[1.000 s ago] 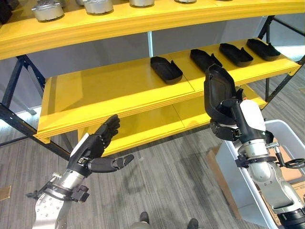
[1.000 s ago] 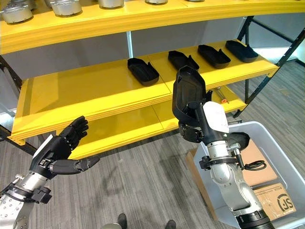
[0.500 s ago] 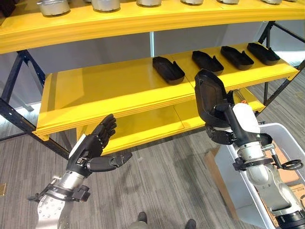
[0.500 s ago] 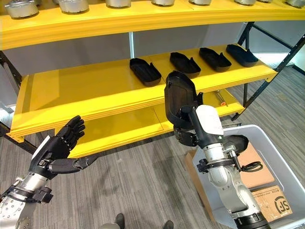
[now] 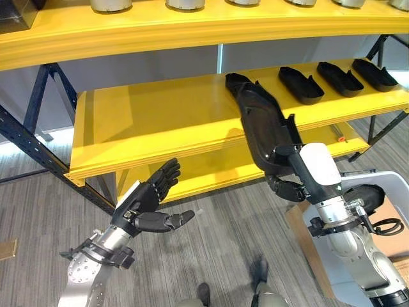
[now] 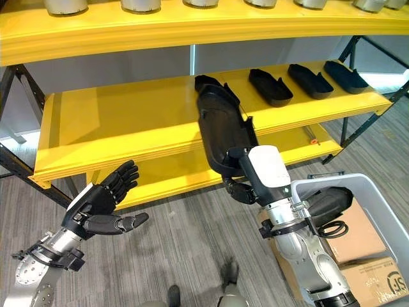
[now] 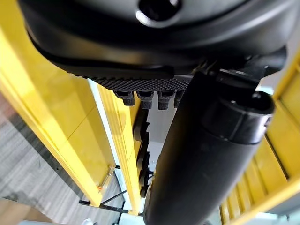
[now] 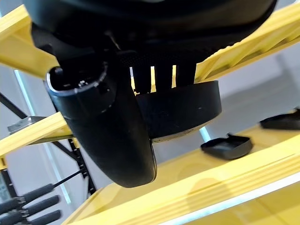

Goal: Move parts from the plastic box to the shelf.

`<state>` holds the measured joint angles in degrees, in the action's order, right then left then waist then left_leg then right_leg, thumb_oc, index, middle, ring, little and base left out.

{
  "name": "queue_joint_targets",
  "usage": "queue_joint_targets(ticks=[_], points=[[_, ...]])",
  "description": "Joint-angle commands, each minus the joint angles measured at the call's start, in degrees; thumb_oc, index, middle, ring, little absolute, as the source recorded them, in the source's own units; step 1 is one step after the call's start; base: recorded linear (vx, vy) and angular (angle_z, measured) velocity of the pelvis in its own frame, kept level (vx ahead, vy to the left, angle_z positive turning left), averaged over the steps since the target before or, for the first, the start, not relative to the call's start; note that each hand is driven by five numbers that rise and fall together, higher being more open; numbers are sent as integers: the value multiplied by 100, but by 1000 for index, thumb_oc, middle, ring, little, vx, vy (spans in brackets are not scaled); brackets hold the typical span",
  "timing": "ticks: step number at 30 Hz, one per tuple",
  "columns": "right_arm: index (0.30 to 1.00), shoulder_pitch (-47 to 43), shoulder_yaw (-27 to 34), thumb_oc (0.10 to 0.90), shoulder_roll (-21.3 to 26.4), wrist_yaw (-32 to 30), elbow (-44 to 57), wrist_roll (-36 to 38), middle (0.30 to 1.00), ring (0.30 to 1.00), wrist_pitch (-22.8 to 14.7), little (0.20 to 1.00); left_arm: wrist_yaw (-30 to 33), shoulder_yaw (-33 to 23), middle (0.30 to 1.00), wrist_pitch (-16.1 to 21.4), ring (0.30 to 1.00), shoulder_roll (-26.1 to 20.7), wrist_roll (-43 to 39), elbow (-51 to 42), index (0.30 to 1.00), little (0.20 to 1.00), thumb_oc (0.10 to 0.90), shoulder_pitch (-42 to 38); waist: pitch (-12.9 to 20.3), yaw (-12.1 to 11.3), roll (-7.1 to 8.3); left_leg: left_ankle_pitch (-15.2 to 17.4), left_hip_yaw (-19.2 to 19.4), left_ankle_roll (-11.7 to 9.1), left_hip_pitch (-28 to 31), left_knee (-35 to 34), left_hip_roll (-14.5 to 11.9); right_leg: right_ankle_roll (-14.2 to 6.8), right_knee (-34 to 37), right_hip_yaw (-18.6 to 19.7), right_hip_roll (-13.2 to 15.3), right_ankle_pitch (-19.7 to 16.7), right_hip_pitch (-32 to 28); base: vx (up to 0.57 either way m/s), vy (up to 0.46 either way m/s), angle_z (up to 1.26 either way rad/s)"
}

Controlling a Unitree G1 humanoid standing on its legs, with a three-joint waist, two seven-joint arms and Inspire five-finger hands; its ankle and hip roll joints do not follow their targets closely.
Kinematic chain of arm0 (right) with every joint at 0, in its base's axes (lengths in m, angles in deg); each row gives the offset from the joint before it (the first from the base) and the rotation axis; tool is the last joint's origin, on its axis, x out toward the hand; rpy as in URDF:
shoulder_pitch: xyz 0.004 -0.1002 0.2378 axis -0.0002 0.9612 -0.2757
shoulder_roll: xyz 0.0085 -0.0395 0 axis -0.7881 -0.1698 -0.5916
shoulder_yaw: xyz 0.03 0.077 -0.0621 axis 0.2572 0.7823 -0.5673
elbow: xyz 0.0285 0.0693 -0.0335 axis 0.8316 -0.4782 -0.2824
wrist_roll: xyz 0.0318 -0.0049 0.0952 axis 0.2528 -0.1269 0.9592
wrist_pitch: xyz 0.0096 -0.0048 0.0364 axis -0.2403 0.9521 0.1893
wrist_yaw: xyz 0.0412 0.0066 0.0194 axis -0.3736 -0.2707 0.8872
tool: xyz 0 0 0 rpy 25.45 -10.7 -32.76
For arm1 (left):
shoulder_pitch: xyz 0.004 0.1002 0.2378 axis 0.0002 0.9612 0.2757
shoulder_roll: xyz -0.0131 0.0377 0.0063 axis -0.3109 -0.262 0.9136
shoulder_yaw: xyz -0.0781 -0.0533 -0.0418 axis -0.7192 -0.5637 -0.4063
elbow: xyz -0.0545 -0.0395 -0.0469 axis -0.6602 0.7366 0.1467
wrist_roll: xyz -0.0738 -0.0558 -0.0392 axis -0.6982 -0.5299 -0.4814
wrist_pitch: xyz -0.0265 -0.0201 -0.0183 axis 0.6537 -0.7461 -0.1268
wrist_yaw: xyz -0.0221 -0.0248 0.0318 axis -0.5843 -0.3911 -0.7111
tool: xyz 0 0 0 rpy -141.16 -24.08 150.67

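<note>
Above the middle shelf (image 5: 160,121), the right hand (image 5: 285,185) pinches a black part (image 5: 259,128), next to be laid down flat; left hand (image 5: 144,204) fingers spread.

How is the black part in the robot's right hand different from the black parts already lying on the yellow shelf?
The held black part is gripped in the right hand, roughly level in front of the middle shelf; the shelved black parts lie flat in a row, untouched. The held part hides some of the leftmost shelved one; the others show in full. All are dark, elongated, tray-like shells. The left hand is open, holding nothing.
</note>
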<state>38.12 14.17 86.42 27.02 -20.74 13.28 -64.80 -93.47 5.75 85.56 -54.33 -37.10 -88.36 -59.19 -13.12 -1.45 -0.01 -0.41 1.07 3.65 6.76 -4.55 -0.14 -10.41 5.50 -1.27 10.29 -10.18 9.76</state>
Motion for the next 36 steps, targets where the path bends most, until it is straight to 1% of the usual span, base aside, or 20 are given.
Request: queue_joint_targets(ticks=[1,6,8,9,12,16,19,22,23,24,25,26,27,29,30,31,32,33,35,36], points=[[300,-1003,384,400,333,-782,323,-71,300,300,-208,300,-211,67,1000,461,1000,-152,-513,-906,1000,1000,900,-381,211,-1,209,768,64,-207,314,-45,-158,-29,-256,-95,-330,151,-445,192,-214,121],[300,-1228,315,400,677,-791,461,34,300,300,-201,300,-82,347,1000,417,1000,-82,-555,-1057,1000,1000,900,-441,208,-6,245,667,295,-398,282,-45,-337,226,-447,-349,-469,531,-592,111,-123,28],[300,-1321,253,400,815,-807,499,38,300,300,-181,300,-199,469,1000,310,1000,-74,-660,-1102,1000,1000,900,-502,172,-18,240,586,381,-450,238,-5,-432,324,-611,-425,-493,696,-640,156,-194,11],[300,-1307,265,400,934,-788,510,128,300,300,-137,300,-247,569,1000,200,1000,-98,-675,-1152,1000,1000,900,-474,156,-6,248,570,440,-504,236,157,-508,421,-773,-508,-514,831,-746,178,-188,20],[300,-1252,249,400,968,-743,491,144,300,300,-110,300,-288,620,1000,125,1000,-114,-685,-1207,1000,1000,900,-419,187,-1,248,560,471,-559,253,329,-583,510,-893,-595,-537,969,-888,206,-201,34],[300,-1217,120,400,960,-659,419,127,300,300,-91,300,-236,590,1000,96,1000,-126,-827,-1247,1000,1000,900,-326,223,-20,220,416,371,-622,226,684,-631,627,-1011,-622,-623,1141,-1036,135,-165,24],[300,-1427,-128,400,932,-577,272,122,300,300,-179,300,-106,561,1000,133,1000,-149,-740,-1235,1000,1000,900,-279,204,-77,210,369,316,-623,87,1301,-598,764,-1119,-629,-656,1280,-1089,98,-194,10],[300,-1524,-264,400,871,-558,191,47,300,300,-253,300,236,576,1000,86,1000,-129,-529,-1189,1000,1000,900,-288,109,-124,245,62,365,-680,-448,2517,-582,922,-1135,-681,-668,1329,-1174,28,-160,-7],[300,-1545,-300,400,858,-577,196,21,300,300,-244,300,310,588,1000,79,1000,-123,-523,-1177,1000,1000,900,-330,64,-157,274,-1,392,-671,-630,2905,-500,968,-1131,-702,-659,1336,-1218,16,-181,2],[300,-1593,-343,400,806,-600,187,-109,300,300,-239,300,283,596,1000,30,1000,-99,-556,-1174,1000,1000,900,-416,-16,-178,291,-22,406,-652,-1036,3540,-448,1032,-1175,-733,-673,1371,-1252,55,-188,12],[300,-1601,-338,400,729,-589,196,-216,300,300,-178,300,190,575,1000,-33,1000,-37,-541,-1174,1000,1000,900,-466,-63,-169,291,-123,582,-717,-1282,3672,-671,1062,-1237,-802,-718,1445,-1309,41,-132,27],[300,-1605,-340,400,727,-589,196,-220,300,300,-176,300,188,570,1000,-37,1000,-35,-540,-1176,1000,1000,900,-466,-57,-156,283,-116,564,-724,-1308,3696,-681,1068,-1244,-815,-728,1450,-1298,135,34,38],[300,-1639,-342,400,691,-517,259,-365,300,300,-91,300,46,529,1000,-80,1000,4,-513,-1143,1000,1000,900,-460,-35,-131,208,-298,711,-804,-1215,2769,-1029,1020,-1334,-919,-793,1585,-1356,134,143,80],[300,-1742,-414,400,713,-485,294,-438,300,300,-43,300,20,520,1000,-73,1000,-12,-498,-1150,1000,1000,900,-416,-19,-180,144,-468,664,-845,-1119,1980,-1140,974,-1349,-943,-797,1662,-1405,168,253,87],[300,-1909,-523,400,773,-432,314,-500,300,300,0,300,34,514,1000,-78,1000,-4,-444,-1184,1000,1000,900,-371,-11,-243,94,-871,568,-962,-1074,1099,-1300,927,-1273,-939,-772,1697,-1495,223,419,52],[300,-2052,-605,400,849,-370,348,-486,300,300,46,300,47,531,1000,-88,1000,25,-402,-1174,1000,1000,900,-343,-18,-297,76,-1238,507,-1079,-1134,583,-1540,901,-1177,-960,-705,1698,-1586,224,424,32],[300,-2098,-636,400,875,-352,352,-497,300,300,47,300,53,537,1000,-103,1000,40,-394,-1160,1000,1000,900,-339,-32,-300,82,-1358,504,-1109,-1108,388,-1605,892,-1138,-972,-672,1690,-1631,215,461,10],[300,-2170,-663,400,974,-273,394,-441,300,300,63,300,31,566,1000,-41,1000,55,-358,-1100,1000,1000,900,-329,-55,-314,117,-1326,550,-1137,-1190,67,-1731,853,-1093,-1021,-511,1691,-1709,168,421,-24],[300,-2213,-665,400,1048,-235,404,-370,300,300,52,300,19,595,1000,41,1000,38,-364,-1053,1000,1000,900,-326,-56,-307,115,-1217,559,-1140,-1203,44,-1725,818,-1113,-1047,-415,1723,-1730,157,436,-38],[300,-2240,-679,400,1121,-176,394,-240,300,300,8,300,-38,607,1000,117,1000,15,-510,-995,1000,1000,900,-303,-26,-298,23,-1045,478,-1168,-1112,10,-1690,753,-1251,-1051,-303,1811,-1714,149,399,-23]])
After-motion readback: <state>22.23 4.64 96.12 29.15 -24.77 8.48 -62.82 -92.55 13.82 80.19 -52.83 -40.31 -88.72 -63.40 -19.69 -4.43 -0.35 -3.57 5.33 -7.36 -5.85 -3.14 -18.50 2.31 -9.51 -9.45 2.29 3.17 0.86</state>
